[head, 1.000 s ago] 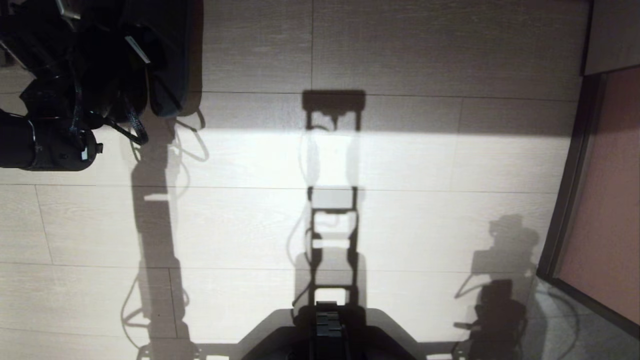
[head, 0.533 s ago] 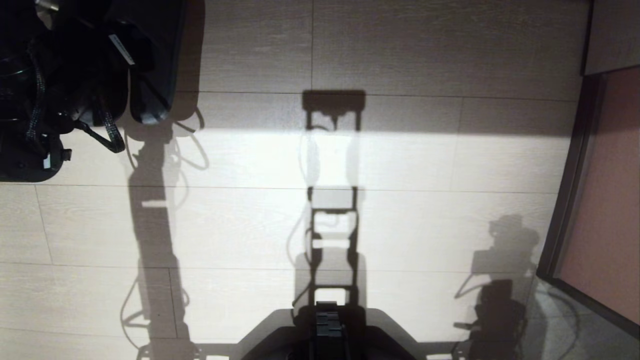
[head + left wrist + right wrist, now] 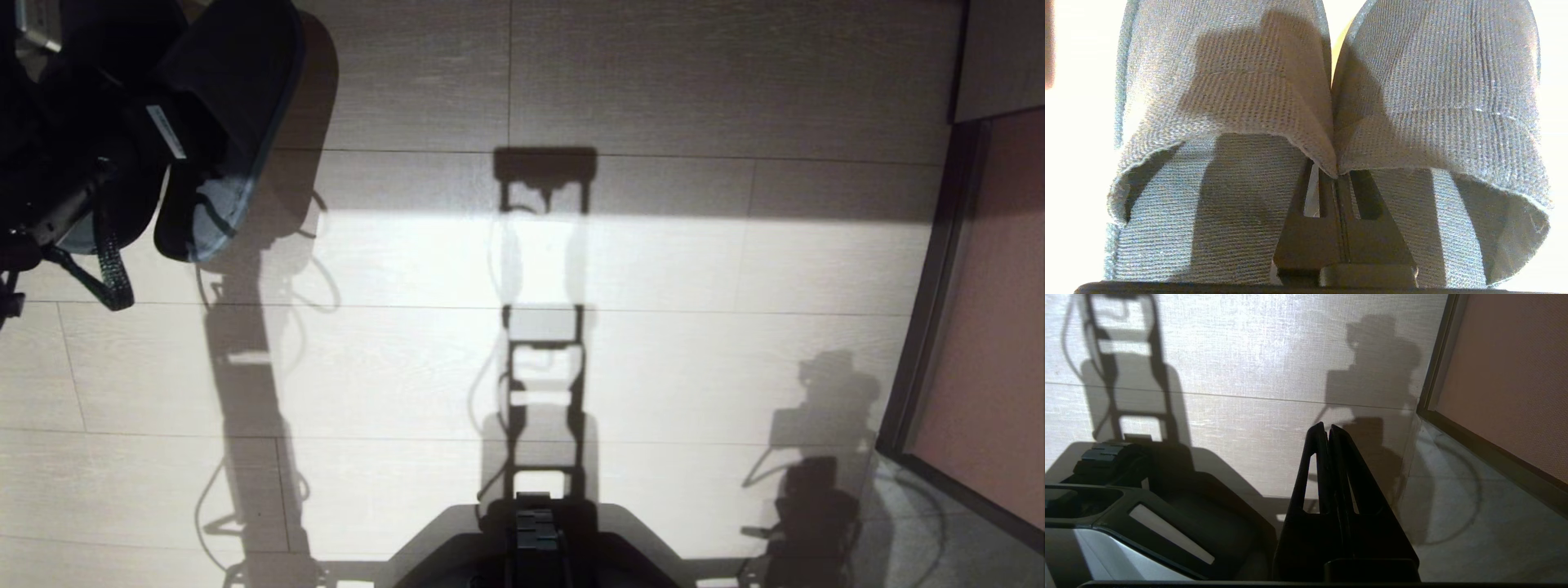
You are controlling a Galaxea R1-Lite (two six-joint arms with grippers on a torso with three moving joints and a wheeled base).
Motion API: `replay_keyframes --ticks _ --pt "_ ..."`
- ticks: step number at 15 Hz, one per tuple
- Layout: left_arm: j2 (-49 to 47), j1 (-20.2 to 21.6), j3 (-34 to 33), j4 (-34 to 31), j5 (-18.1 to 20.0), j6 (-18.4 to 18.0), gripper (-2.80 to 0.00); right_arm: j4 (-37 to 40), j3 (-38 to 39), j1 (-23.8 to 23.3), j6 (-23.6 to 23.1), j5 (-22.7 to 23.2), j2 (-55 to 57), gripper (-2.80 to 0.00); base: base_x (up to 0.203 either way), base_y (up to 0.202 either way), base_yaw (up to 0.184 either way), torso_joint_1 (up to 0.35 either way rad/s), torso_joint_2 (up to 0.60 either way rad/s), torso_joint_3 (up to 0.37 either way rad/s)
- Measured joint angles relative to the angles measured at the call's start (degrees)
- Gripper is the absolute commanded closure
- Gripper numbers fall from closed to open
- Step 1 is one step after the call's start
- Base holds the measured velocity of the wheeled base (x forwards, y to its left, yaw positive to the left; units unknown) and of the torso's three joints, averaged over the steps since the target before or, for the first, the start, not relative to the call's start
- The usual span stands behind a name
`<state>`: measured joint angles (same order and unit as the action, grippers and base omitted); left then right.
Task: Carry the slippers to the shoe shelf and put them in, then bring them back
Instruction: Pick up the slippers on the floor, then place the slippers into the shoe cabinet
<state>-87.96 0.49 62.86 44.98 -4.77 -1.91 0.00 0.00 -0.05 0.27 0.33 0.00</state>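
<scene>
The slippers (image 3: 1220,81) fill the left wrist view, two grey-blue fabric uppers side by side. My left gripper (image 3: 1336,175) is shut on their inner edges, pinching both together. In the head view the slippers (image 3: 237,114) hang tilted at the top left above the floor, with a paler insole (image 3: 208,216) facing up. The left arm (image 3: 49,188) is a dark mass beside them. My right gripper (image 3: 1327,430) is shut and empty, parked low next to the robot base (image 3: 1147,522). The shoe shelf is out of view.
Pale wood-look floor planks (image 3: 653,367) stretch ahead, crossed by the robot's shadows. A dark-framed reddish-brown panel (image 3: 988,327) runs down the right side, with a pale grey panel (image 3: 1004,57) above it. The robot base (image 3: 531,539) sits at the near edge.
The left arm has risen and drawn back toward the left edge with the slippers in its grip. They now hang higher and more tilted, showing an insole. The right arm has not moved.
</scene>
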Motion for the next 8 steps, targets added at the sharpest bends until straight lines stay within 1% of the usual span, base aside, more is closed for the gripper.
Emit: replay_keyframes --ticks 3,5,8 --pt "6.46 0.88 -7.61 -4.62 0.00 -0.69 0.00 0.00 0.00 0.00 0.00 0.00 0.00 0.00 0.000 0.000 0.000 0.000 0.00 0.000" --pt "11.72 1.07 -12.86 -5.21 -0.02 -2.15 0.00 0.00 0.00 0.00 -0.02 0.00 0.00 0.00 0.000 0.000 0.000 0.000 0.00 0.000" --pt "20.55 1.08 -22.46 -5.87 -0.05 -4.81 0.00 0.00 0.00 -0.02 -0.02 -0.02 0.00 0.00 0.000 0.000 0.000 0.000 0.00 0.000"
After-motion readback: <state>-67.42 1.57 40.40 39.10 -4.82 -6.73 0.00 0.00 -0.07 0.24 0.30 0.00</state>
